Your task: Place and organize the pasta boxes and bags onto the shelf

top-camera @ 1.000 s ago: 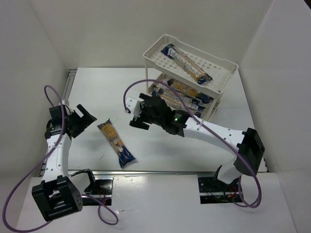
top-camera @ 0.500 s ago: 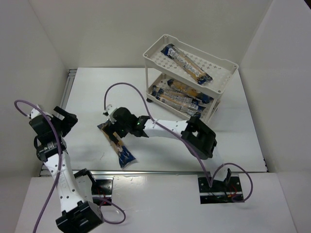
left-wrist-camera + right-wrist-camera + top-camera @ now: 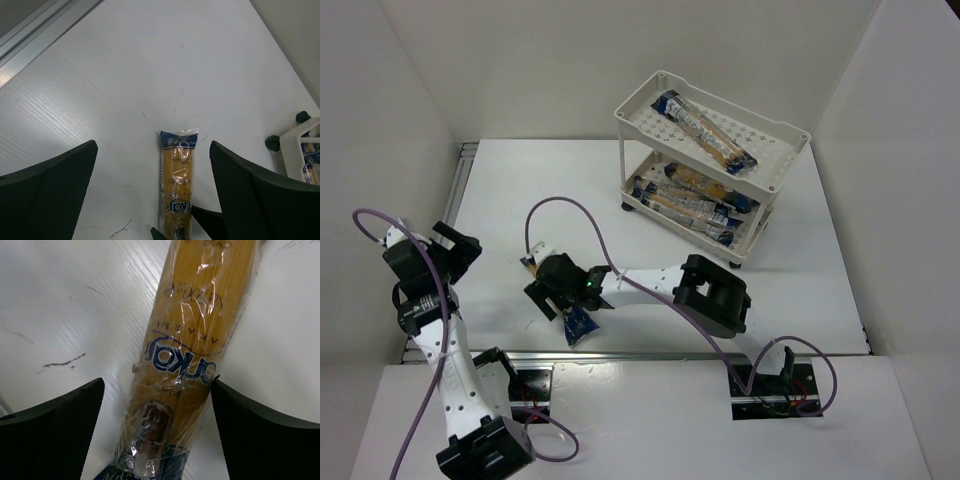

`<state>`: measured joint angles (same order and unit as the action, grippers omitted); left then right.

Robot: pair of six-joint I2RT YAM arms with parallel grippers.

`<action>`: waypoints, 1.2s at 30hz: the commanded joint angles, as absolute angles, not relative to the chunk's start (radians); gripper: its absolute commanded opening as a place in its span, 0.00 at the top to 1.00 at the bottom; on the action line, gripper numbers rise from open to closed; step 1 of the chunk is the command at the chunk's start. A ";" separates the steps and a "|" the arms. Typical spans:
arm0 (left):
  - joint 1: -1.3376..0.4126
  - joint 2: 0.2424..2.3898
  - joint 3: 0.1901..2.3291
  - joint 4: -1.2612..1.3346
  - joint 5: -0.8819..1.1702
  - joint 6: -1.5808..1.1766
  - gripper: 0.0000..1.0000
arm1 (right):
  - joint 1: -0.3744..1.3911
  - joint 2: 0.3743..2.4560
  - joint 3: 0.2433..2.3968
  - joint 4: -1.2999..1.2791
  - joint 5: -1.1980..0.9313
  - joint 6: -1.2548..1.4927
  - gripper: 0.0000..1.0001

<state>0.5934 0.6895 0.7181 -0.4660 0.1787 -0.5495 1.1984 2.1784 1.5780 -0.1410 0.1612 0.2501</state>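
Swinging down from the cart (image 3: pixel 768 138), the right arm now sits over the loose packet (image 3: pixel 187 340) of spaghetti on the table. One top packet (image 3: pixel 705 130) lies on the cart's upper tray. The lower packets (image 3: pixel 690 200) overlap, so their count is unclear. The left gripper (image 3: pixel 152 147) gapes wide and empty. The right gripper (image 3: pixel 157 384) straddles the loose packet, jaws wide, not clamped.

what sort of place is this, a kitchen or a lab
Probably a robot lab cell, not a kitchen: bare white walls box in a white table, two arms are bolted to a metal rail, and a small shelf holds spaghetti packets.
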 commanded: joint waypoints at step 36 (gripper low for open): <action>0.621 0.661 0.704 -0.397 0.206 -0.552 0.00 | 1.103 1.655 1.553 -0.158 0.170 -0.327 1.00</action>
<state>0.6090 0.6743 0.7124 -0.4404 0.1883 -0.5514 1.1225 1.7382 1.4059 -0.2264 0.1638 -0.2520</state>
